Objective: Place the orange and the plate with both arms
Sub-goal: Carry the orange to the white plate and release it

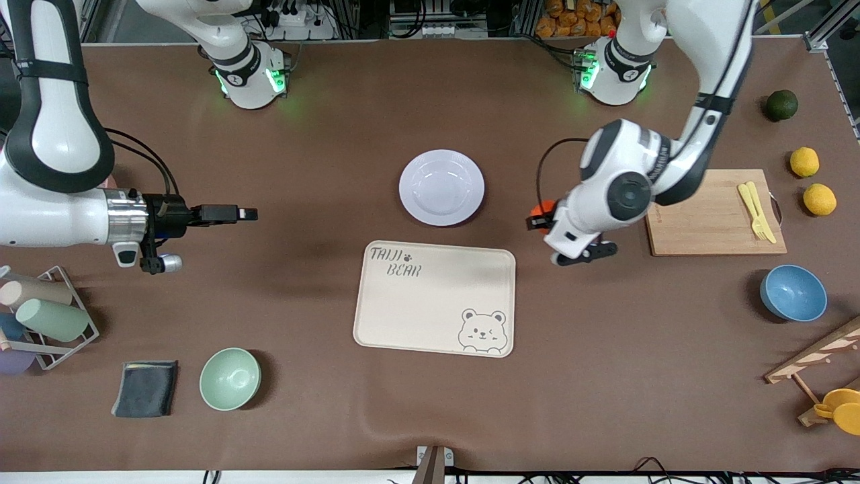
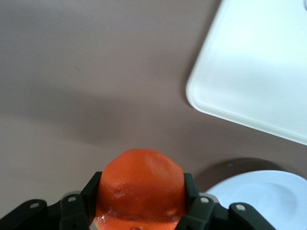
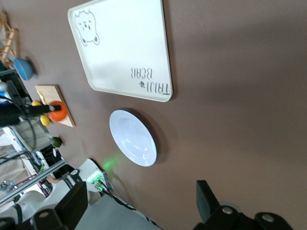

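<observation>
The left tool [image 1: 537, 219] is clamped on the orange [image 1: 539, 210], carried in the air over bare desk [image 1: 322, 121] between the plate [image 1: 441, 187] and the wooden cutting board [image 1: 705, 222]. So the pick of the fruit looks done; setting it down is left. The plate lies untouched on the desk at about 12 o'clock from the cream bear tray [image 1: 435, 297], a little farther from the front camera and just apart from the tray's edge. The right tool [image 1: 250, 214] hangs with its jaws spread and empty over bare desk toward the right arm's end, at roughly 9 o'clock from the plate and well apart from it; its share of the job seems not yet begun. By my reading the task is under halfway.

In the left wrist view the orange [image 2: 141, 184] shows a dimpled, slightly glossy red-orange skin, round and squeezed between black fingers [image 2: 194, 201]. The plate [image 2: 261, 196] is smooth, pale lavender-white, with a raised rim and shallow centre, probably hard and slippery at the edge. The tray [image 2: 254, 72] is matte cream with rounded corners and a low lip. The desk wears a flat brown mat.
</observation>
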Robot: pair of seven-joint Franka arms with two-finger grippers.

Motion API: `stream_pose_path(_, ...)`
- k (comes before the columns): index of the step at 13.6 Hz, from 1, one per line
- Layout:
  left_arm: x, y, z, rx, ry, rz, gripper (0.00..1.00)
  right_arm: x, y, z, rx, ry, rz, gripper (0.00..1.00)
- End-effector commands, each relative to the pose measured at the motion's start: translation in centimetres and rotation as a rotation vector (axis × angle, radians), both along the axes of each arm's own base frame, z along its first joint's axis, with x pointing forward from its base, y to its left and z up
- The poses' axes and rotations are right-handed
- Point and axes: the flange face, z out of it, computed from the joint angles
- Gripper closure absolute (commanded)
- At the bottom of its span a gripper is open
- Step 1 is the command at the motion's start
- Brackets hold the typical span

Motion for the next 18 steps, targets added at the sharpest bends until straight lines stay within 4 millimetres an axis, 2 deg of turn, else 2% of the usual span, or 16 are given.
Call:
stream_pose_path(1, -0.9, -4.2, -1.1, 0.004, 0.004, 0.065, 1.00, 0.1, 0.7, 0.0, 0.040, -0.005, -0.027, 0.00)
stream_pose_path(3, -2.8, -7.9, -2.6, 0.025, 0.001, 0.128, 1.00, 0.3, 0.5, -0.4, 0.038, -0.002, -0.032, 0.00)
stream_pose_path(6, -5.1, -12.0, -4.9, 0.032, -0.006, 0.181, 1.00, 0.3, 0.4, -0.8, 0.038, 0.005, -0.032, 0.00)
stream_pose_path(10, -7.9, -16.9, -6.4, 0.053, 0.006, 0.248, 1.00, 0.4, 0.3, -1.5, 0.039, 0.016, -0.034, 0.00)
stream_pose_path(13, -9.8, -18.7, -7.7, 0.080, 0.022, 0.269, 1.00, 0.5, 0.1, -1.8, 0.056, 0.016, -0.039, 0.00)
stream_pose_path(15, -11.0, -19.6, -9.6, 0.084, 0.027, 0.271, 1.00, 0.3, 1.3, -2.2, 0.072, 0.027, -0.033, 0.00)
stream_pose_path(16, -11.7, -20.2, -10.2, 0.085, 0.026, 0.283, 1.00, 0.1, 2.6, -3.0, 0.090, 0.043, -0.024, 0.00)
stream_pose_path(17, -12.1, -20.5, -10.5, 0.094, 0.030, 0.298, 1.00, -0.2, 3.2, -3.8, 0.092, 0.059, -0.021, 0.00)
stream_pose_path(18, -12.2, -20.6, -10.5, 0.095, 0.030, 0.299, 0.94, -0.2, 3.4, -4.2, 0.093, 0.061, -0.024, 0.00)
